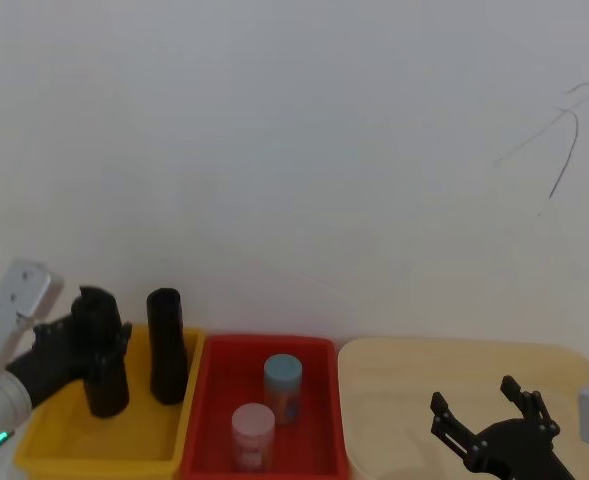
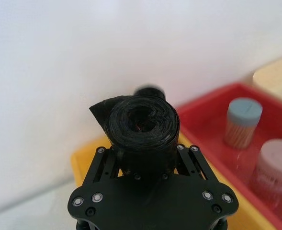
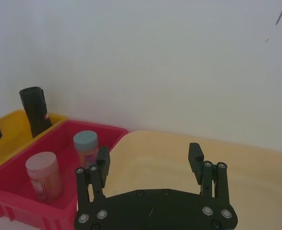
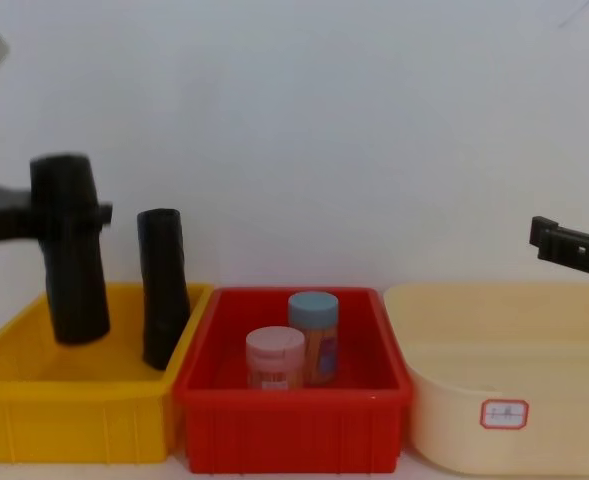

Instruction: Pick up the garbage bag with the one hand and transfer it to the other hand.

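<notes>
Left gripper [image 1: 96, 335] [image 2: 148, 153] [image 4: 74, 215] reaches in from the left, fingers clamped on both sides of the garbage bag [image 1: 102, 372] [image 2: 141, 122] [image 4: 74, 290], gripping its upper part. Right gripper [image 1: 474, 400] [image 3: 149, 155] [image 4: 566, 241] hovers over the beige tub [image 1: 454, 365] [image 3: 155, 151] [image 4: 514, 350] at far right, jaws spread wide, nothing between them. Yellow bin [image 1: 104, 448] [image 2: 81, 160] [image 4: 74, 410] is leftmost, red bin [image 1: 199, 410] [image 3: 16, 196] [image 4: 289, 425] in the middle, side by side and touching. Garbage bag is over the yellow bin, near upright with a slight tilt, its lower end raised off the bin floor but below the rim, rolled end facing the left wrist camera with a loose flap at one side. Second black roll [image 1: 166, 345] [image 2: 149, 90] [image 3: 34, 110] [image 4: 162, 285] stands in the same bin just beside it, near the red bin's wall, apart from the held roll. Blue-lidded jar [image 1: 283, 385] [image 2: 242, 122] [image 3: 85, 147] [image 4: 314, 335] stands upright in the red bin, pink-lidded jar [image 1: 253, 432] [image 2: 277, 165] [image 3: 44, 175] [image 4: 275, 358] just in front of it, shorter. Small white label [image 4: 504, 413] on the tub's front wall, print unreadable.
</notes>
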Motion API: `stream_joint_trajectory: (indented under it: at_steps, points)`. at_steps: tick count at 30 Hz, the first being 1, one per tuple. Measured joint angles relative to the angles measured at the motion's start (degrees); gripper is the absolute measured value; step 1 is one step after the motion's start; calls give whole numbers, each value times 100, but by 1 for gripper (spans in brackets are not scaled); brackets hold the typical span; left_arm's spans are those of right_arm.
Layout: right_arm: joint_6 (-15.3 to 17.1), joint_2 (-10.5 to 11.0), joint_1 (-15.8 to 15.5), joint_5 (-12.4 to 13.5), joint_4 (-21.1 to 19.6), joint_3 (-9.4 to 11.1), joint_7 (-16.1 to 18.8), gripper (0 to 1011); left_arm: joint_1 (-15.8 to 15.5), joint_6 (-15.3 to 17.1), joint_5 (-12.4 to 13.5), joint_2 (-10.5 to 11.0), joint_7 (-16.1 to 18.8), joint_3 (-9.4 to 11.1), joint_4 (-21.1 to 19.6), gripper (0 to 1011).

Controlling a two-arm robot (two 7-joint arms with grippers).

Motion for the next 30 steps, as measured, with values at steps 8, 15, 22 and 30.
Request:
stream_joint_trajectory:
  at_steps: [8,15,22,30]
  points:
    - [0,0,0,0,0,0,0,1001,-153,-47,-198,84,-259,-119,-320,446]
    - [0,0,0,0,0,0,0,1001,-350,123,-557,100,-647,-150,-512,446]
    - [0,0,0,0,0,0,0,1001,-511,411,-880,71,-989,-78,-599,446]
    - [0,0,0,0,0,0,0,1001,-672,750,-1151,13,-1368,147,-633,446]
